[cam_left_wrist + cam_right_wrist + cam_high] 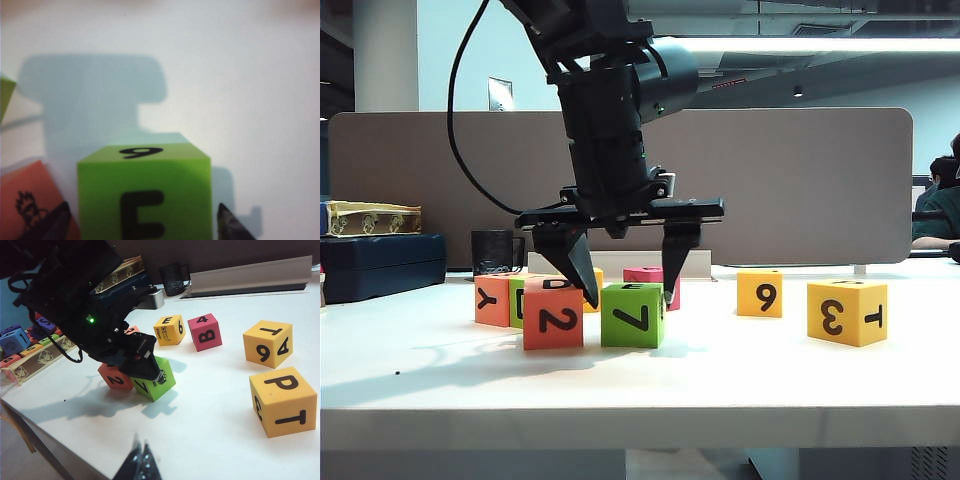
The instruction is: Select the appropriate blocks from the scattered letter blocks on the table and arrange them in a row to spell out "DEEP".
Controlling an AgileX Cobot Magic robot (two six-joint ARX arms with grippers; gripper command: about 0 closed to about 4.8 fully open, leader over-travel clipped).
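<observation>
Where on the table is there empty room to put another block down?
Bare table runs along the front edge, and between the green block and the "9" block. It is crowded at left, where the open left claw straddles the green block beside the orange "2" block.

1. An open-plan office – a grey partition screen backs the white table.
2. Long ceiling light strips run overhead.
3. A seated person works beyond the partition – far right.
</observation>
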